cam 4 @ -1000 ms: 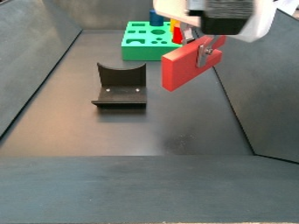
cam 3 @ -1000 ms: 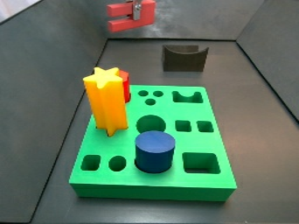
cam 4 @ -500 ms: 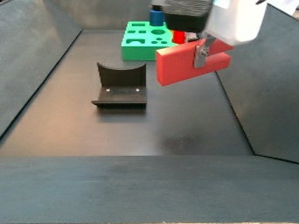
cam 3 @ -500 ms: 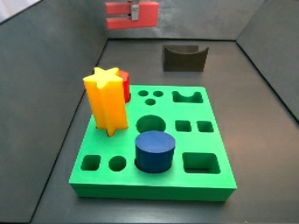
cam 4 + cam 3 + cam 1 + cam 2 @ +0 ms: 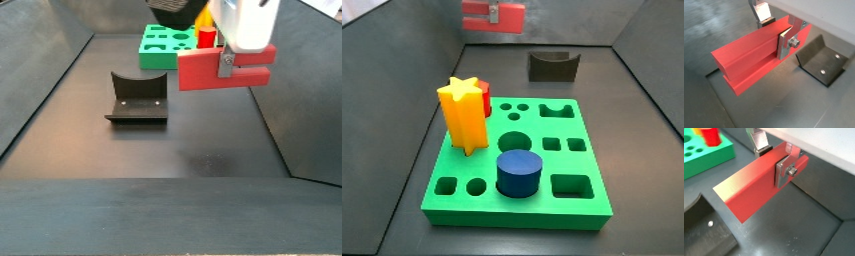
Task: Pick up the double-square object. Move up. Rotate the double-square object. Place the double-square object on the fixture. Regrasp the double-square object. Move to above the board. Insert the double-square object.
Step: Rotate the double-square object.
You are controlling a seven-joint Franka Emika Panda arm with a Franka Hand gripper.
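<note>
The double-square object [image 5: 214,72] is a long flat red block. It hangs level in the air, well above the floor. My gripper [image 5: 229,62] is shut on it, with a silver finger [image 5: 784,46] pressed on each flat face. Both wrist views show this grip, and the block [image 5: 751,190] reaches out about equally to both sides of the gripper [image 5: 772,162]. The dark fixture [image 5: 136,97] stands on the floor below, off to the side of the block [image 5: 747,57]. The green board [image 5: 553,165] lies apart from the fixture [image 5: 553,66]. In that side view the block [image 5: 480,17] shows high up.
On the board [image 5: 163,59] stand a yellow star prism [image 5: 462,115], a blue cylinder [image 5: 519,173] and a red piece [image 5: 482,98] behind the star. Grey walls [image 5: 40,80] slope up around the dark floor.
The red block has turned with my gripper. It has neither risen nor shifted sideways over the floor. The grip has stayed shut.
</note>
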